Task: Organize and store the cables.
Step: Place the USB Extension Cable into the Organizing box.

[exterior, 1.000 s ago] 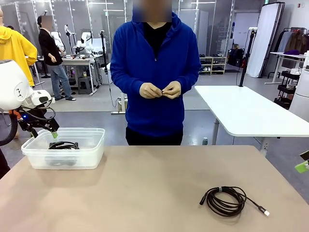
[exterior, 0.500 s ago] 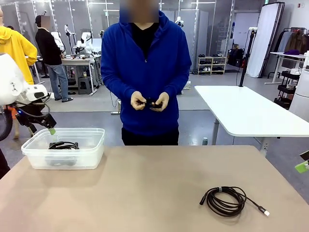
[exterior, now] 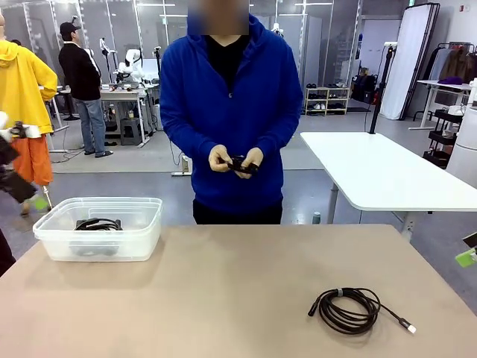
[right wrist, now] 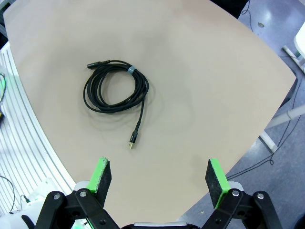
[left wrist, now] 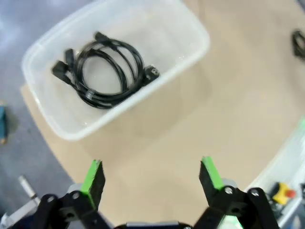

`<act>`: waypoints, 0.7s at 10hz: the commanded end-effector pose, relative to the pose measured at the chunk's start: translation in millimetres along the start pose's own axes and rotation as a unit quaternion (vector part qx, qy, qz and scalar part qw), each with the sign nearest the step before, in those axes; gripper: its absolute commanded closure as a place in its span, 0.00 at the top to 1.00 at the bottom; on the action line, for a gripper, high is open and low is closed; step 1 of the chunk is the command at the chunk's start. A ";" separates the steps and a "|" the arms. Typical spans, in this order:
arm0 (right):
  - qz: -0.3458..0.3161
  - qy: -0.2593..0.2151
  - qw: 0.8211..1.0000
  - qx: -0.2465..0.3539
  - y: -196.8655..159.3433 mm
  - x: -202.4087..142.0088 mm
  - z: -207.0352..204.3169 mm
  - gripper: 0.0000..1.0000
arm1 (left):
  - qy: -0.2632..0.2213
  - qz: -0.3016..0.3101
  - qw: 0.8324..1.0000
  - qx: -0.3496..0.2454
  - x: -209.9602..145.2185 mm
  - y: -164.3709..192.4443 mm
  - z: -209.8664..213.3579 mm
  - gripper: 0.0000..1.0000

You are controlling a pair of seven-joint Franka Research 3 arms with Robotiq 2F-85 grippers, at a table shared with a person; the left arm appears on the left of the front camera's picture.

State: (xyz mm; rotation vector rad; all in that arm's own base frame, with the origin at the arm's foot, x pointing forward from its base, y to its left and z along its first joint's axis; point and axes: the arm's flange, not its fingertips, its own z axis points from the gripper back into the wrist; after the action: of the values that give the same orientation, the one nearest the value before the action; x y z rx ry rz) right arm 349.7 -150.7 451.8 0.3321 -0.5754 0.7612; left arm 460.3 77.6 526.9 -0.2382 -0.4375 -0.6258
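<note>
Left jaws: spread wide with nothing between the green pads (left wrist: 94, 174), hanging over bare desk (left wrist: 190, 124) near the bin (left wrist: 198, 45).
Right jaws: just as wide and just as empty (flat green pads (right wrist: 101, 174) on black fingers), above the desk.
Bin: clear plastic tub with rounded corners; one glossy black cable (left wrist: 107, 67) lies coiled inside.
Loose cable (right wrist: 114, 88): round banded coil lying flat on the smooth tan desk, well apart from the right jaws.
Person's hands (exterior: 220, 158): pinching something small and black (exterior: 238, 164).
</note>
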 end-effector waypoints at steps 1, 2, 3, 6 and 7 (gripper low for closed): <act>0.002 -0.007 1.000 0.003 -0.7 0.3 0.9 1.00 | -0.036 -0.040 0.998 -0.018 -39.8 -6.1 17.6 1.00; 0.002 -0.007 1.000 0.003 -0.7 0.3 0.9 1.00 | -0.058 -0.077 0.995 -0.015 -65.3 -14.5 30.7 1.00; 0.002 -0.007 1.000 0.003 -0.7 0.3 0.9 1.00 | -0.092 -0.120 0.988 -0.018 -87.5 -19.6 38.7 1.00; 0.002 -0.007 1.000 0.003 -0.7 0.3 0.9 1.00 | -0.137 -0.150 0.979 -0.027 -121.6 -22.9 41.2 1.00; 0.002 -0.007 1.000 0.003 -0.7 0.3 0.9 1.00 | -0.137 -0.152 0.978 -0.030 -125.0 -20.8 41.0 1.00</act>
State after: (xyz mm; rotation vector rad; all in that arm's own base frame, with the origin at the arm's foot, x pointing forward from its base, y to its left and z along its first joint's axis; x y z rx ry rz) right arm 349.8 -150.6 451.8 0.3319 -0.5751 0.7613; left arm 341.1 139.3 510.0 -0.2870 -0.7070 -0.9062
